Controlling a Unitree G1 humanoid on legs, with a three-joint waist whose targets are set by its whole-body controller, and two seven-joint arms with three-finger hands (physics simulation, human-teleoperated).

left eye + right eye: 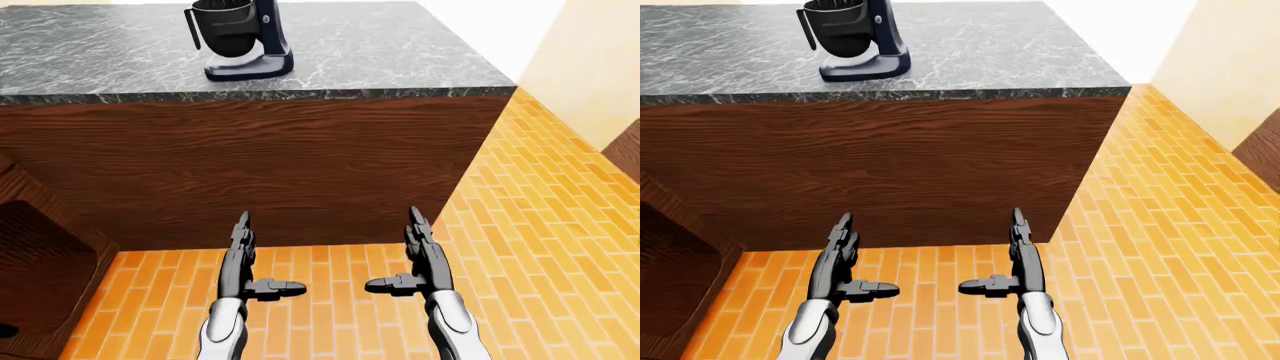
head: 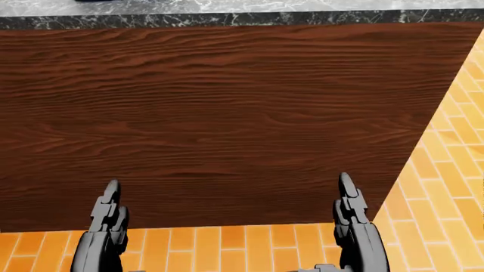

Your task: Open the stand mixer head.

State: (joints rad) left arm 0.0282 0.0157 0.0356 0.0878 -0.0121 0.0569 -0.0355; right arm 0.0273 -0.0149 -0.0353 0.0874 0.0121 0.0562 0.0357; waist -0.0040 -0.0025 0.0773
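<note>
Left hand (image 1: 245, 262) and right hand (image 1: 420, 259) held low over brick floor (image 1: 540, 247), fingers straight, thumbs pointing inward, both open and empty. One stand mixer (image 1: 240, 37) sits on the counter (image 1: 400, 52), top left in left-eye view, well apart from both hands.

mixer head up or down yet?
Cannot tell. The dark navy stand mixer stands upright on the grey marble counter, but its head is cut off by the view's top edge. Both hands hang open, far below it.
</note>
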